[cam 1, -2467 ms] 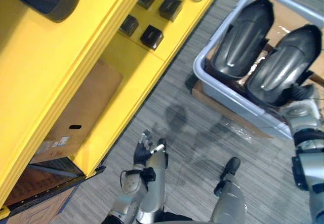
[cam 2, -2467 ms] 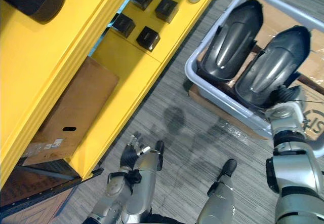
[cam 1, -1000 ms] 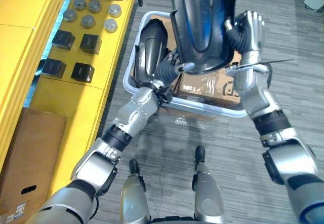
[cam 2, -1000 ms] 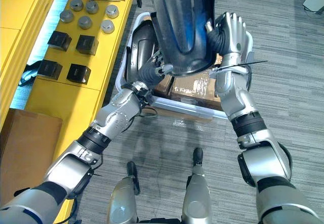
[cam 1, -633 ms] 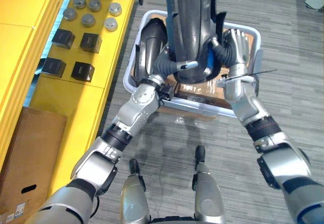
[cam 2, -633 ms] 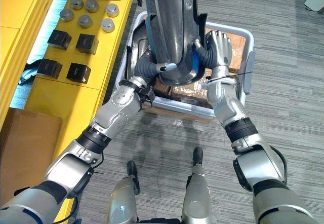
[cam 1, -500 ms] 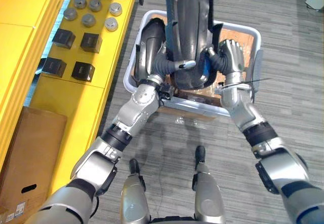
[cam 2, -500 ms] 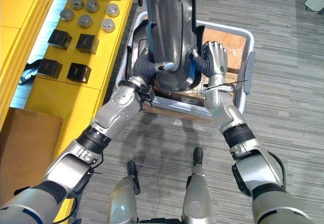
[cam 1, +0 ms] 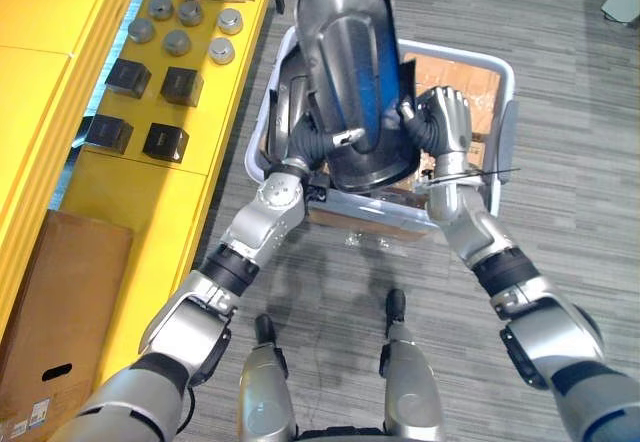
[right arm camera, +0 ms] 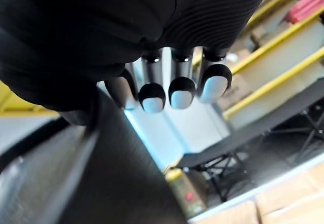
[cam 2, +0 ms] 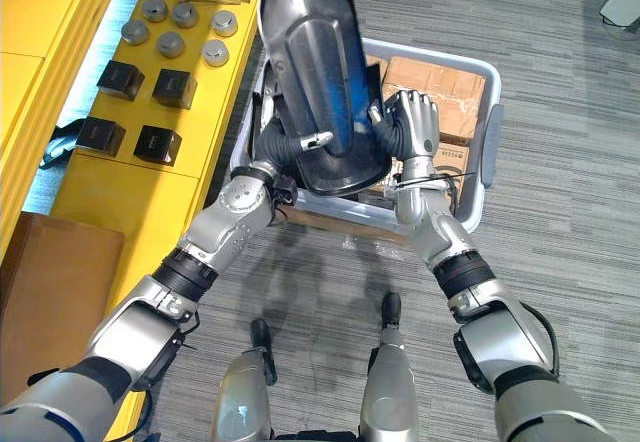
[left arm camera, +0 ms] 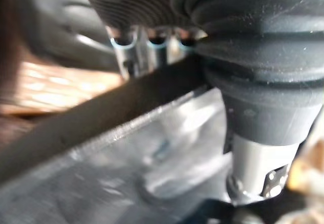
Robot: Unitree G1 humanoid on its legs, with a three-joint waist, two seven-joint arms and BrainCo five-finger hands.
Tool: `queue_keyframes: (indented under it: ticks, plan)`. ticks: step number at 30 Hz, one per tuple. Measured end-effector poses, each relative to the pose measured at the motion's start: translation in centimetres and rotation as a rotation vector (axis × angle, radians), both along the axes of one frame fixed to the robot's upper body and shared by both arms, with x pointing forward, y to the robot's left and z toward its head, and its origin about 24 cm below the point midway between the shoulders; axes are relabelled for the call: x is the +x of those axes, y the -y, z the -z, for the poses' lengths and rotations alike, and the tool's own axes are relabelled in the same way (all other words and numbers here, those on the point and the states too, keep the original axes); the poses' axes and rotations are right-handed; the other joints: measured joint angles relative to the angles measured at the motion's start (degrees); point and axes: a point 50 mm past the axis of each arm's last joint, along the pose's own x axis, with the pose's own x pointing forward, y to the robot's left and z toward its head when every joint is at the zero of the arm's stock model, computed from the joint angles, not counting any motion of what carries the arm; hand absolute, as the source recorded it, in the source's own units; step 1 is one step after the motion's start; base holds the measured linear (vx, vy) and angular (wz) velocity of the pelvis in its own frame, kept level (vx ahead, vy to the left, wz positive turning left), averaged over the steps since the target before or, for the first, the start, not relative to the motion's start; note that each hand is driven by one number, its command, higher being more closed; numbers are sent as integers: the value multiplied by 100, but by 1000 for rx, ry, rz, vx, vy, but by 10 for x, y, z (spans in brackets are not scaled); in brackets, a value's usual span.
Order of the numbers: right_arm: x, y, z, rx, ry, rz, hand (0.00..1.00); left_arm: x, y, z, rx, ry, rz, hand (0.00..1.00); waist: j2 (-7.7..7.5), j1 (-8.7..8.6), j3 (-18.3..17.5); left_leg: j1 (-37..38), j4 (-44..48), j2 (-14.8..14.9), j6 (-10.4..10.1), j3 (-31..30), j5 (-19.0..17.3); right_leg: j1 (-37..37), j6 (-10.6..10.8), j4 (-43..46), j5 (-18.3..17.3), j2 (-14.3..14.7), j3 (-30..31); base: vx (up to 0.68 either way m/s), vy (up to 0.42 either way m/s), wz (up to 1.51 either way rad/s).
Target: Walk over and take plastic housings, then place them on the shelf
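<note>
Left eye view: your left hand [cam 1: 316, 143] and right hand [cam 1: 447, 122] clasp the housing [cam 1: 350, 62] at seven and four o'clock, so it balances above the bin [cam 1: 506, 112]; shelf [cam 1: 60, 62] at nine o'clock.

You saw the right hand [right arm camera: 126, 26] from very close, its dark-tipped fingers [right arm camera: 180, 89] curled (tips turned toward the lens) at the edge of the dark plastic housing [right arm camera: 101, 178]. Past them stood yellow shelf beams [right arm camera: 283, 34], a black stand [right arm camera: 228, 181] and cardboard boxes [right arm camera: 283, 209].
</note>
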Motion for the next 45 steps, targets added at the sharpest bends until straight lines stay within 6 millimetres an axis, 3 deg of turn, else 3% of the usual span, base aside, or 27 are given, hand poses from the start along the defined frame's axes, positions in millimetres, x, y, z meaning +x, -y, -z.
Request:
queue_keyframes:
  ticks: [3, 9, 15, 19, 20, 27, 34, 37, 42, 45]
  plan:
    - [-3, -7, -2, -11, 21, -28, 100, 2, -3, 7, -45, -59, 16, 100, -18, -25, -10, 7, -2, 0, 0, 6, 0, 1, 0, 0, 0, 1, 5, 0, 0, 0]
    - [-9, -20, -9, -53, 73, -80, 100, 3, -8, 21, -331, -205, 91, 100, -123, -72, -67, 38, -5, 0, 0, 39, -1, 1, 0, -3, 0, 1, 35, 0, 0, 0]
    - [-15, -32, -14, -14, 122, -127, 100, 0, -10, 25, -575, -190, 121, 100, -125, -77, -68, 93, -23, 0, 0, 79, 0, 17, 0, -3, 0, 1, 66, 1, 5, -2]
    - [-18, -39, -11, 1, 119, -148, 100, -3, -14, 31, -641, -148, 97, 100, -129, -69, -69, 251, -100, 0, 0, 164, -1, 98, 4, -24, -3, 2, 125, 6, 18, -7]
    - [-19, -39, -11, 7, 129, -150, 0, -3, -13, 30, -660, -135, 94, 100, -131, -67, -70, 243, -102, 0, 0, 164, -1, 98, 4, -32, -3, 2, 123, 0, 0, 0]
    - [-34, -47, 12, 180, 115, -184, 0, -10, -8, 43, -733, -150, 71, 100, -209, -59, -113, 492, -215, -2, 0, 205, 7, 286, 23, -48, -38, 4, 127, 0, 9, 0]
    - [-63, -39, 39, 378, 103, -169, 0, -38, -6, 63, -606, -102, 9, 100, -422, -29, -458, 830, -439, -11, -9, 301, -6, 544, 50, -202, -91, 6, 130, 20, 12, -1]
    - [-75, -19, 47, 502, 91, -118, 0, -53, -10, 84, -456, -97, -73, 100, -411, -24, -772, 947, -507, -13, -17, 340, -41, 659, 58, -286, -97, 10, 132, 59, 32, -5]
    - [-106, 27, 62, 619, 97, 30, 0, -86, -50, 135, -180, -144, -353, 100, -335, -13, -1188, 1300, -611, -4, -45, 538, -136, 899, 98, -432, -115, 25, 234, 34, 25, -16]
    - [-122, 44, 73, 670, 67, 83, 0, -102, -65, 140, -54, -97, -469, 100, -287, 15, -1310, 1450, -690, -4, -53, 642, -138, 941, 106, -435, -122, 35, 318, 7, 10, -13]
